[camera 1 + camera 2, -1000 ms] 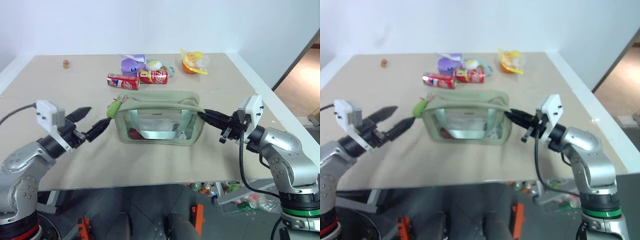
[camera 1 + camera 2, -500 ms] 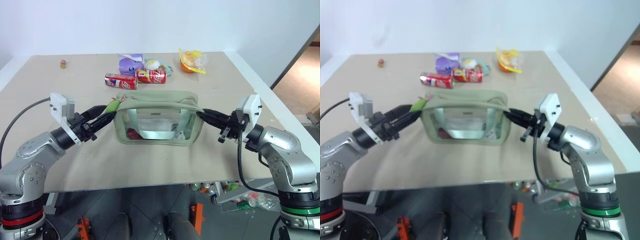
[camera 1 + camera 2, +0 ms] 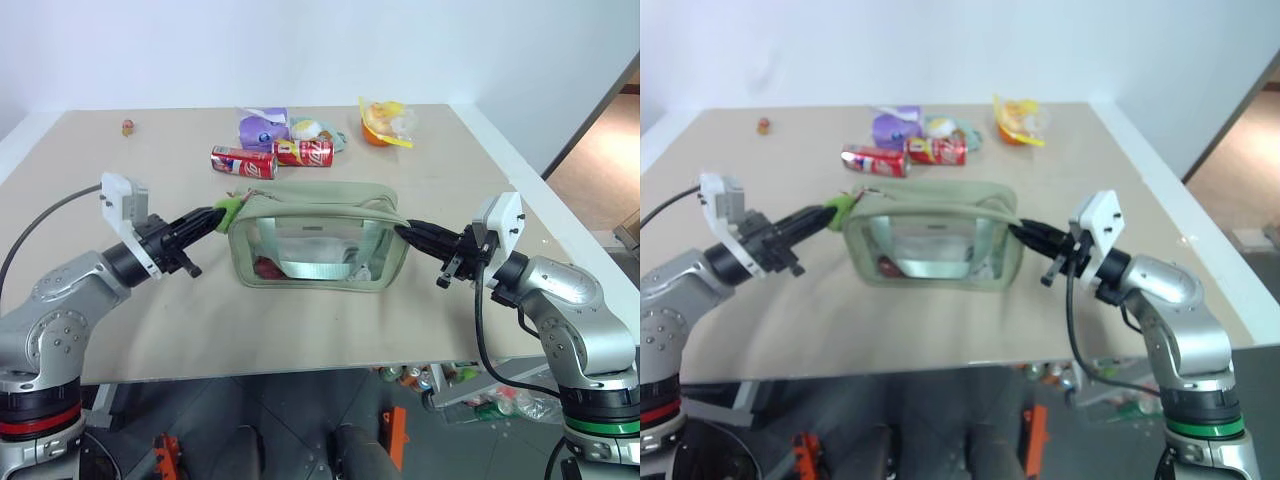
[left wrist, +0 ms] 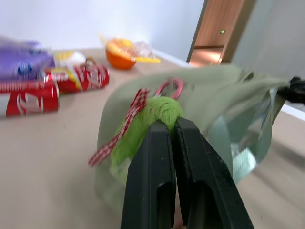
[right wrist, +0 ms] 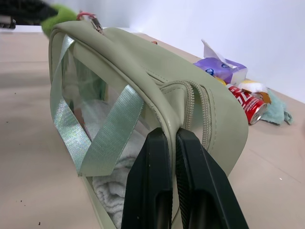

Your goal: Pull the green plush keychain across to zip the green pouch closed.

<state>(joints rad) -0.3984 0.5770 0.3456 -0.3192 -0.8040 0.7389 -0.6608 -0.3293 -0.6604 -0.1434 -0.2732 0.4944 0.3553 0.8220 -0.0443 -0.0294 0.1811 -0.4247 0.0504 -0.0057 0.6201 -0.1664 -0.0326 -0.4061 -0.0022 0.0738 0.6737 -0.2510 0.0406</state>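
Note:
The green pouch (image 3: 318, 245) stands upright mid-table, with clear window sides and a webbing strap (image 5: 102, 133). At its left end the small lime-green plush keychain (image 3: 230, 206) hangs from the zipper pull by a pink ring (image 4: 170, 87) and a red checked ribbon. My left gripper (image 3: 217, 214) is shut on that plush, whose fuzzy green body (image 4: 152, 114) sits pinched between the black fingers (image 4: 157, 167). My right gripper (image 3: 408, 229) is shut on the pouch's right end, its fingertips (image 5: 157, 143) clamped on the fabric just below the zipper end.
Behind the pouch lie two red cans (image 3: 245, 162) (image 3: 307, 152), a purple packet (image 3: 265, 127), a pale soft item (image 3: 310, 130) and a round orange item in a yellow and clear wrapper. A small brown object (image 3: 127, 127) sits far back left. The table's right edge (image 3: 520, 185) runs close to my right arm.
My left gripper, open and short of the pouch a second ago, has moved in to the keychain and shut on it. The right gripper has kept its hold.

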